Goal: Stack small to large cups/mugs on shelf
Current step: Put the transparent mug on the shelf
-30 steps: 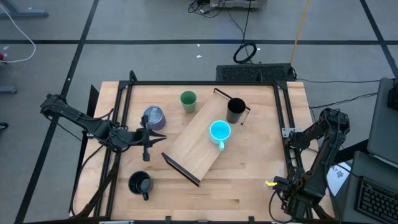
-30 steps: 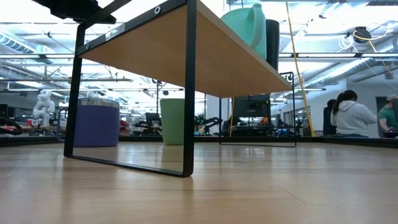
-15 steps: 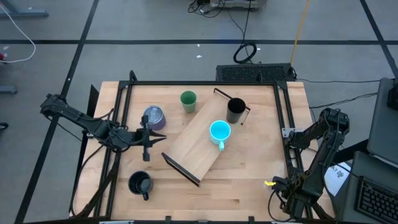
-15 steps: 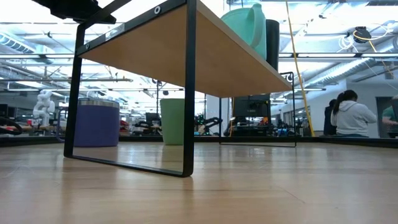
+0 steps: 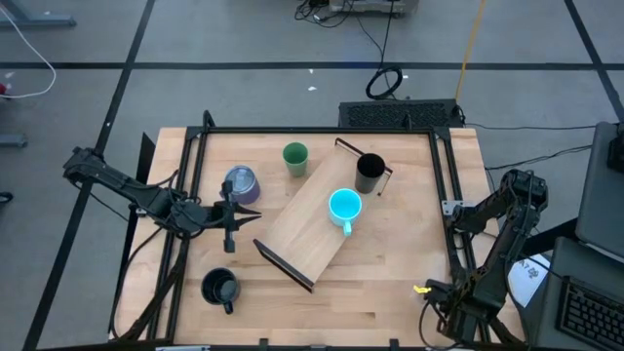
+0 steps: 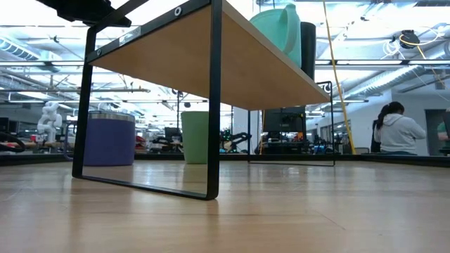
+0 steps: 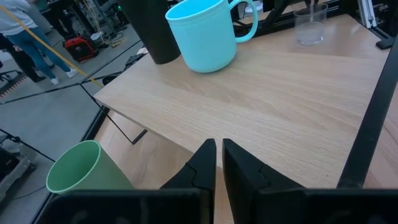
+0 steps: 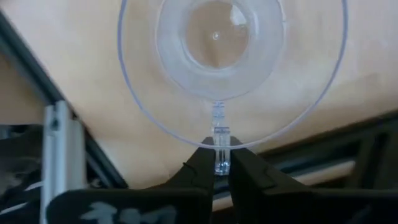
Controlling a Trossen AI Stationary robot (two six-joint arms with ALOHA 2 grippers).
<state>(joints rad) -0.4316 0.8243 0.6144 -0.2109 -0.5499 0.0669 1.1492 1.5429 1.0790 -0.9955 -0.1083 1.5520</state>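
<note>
Near edge of the table (image 5: 390,292): squat black handled mug (image 5: 220,289) upright at the front left corner, alone on the wood. Right gripper (image 8: 221,163) low at the front right corner by the frame rail, fingers clamped on the thin handle tab of the tiny clear cup (image 8: 230,56), seen from above its open mouth; cup itself hard to make out in the high view. Left gripper (image 5: 230,226) at the left side of the table, just beside the near end of the shelf (image 5: 317,226), fingers (image 7: 202,163) almost together with a thin gap, gripping nothing. Shelf lies diagonal across the table middle, black bracket at each short end, standing on those brackets per the low view. On the shelf: cyan handled mug (image 5: 344,207) upright near its middle, tall black mug (image 5: 370,172) upright at the far end, close together but not clearly touching. Purplish-grey shiny mug (image 5: 241,184) on the table left of the shelf, just past the left gripper. Green cup (image 5: 295,157) farther back on the table, upright, near the shelf's far left edge. Low view, far background: a person (image 6: 396,130) in a light top
</note>
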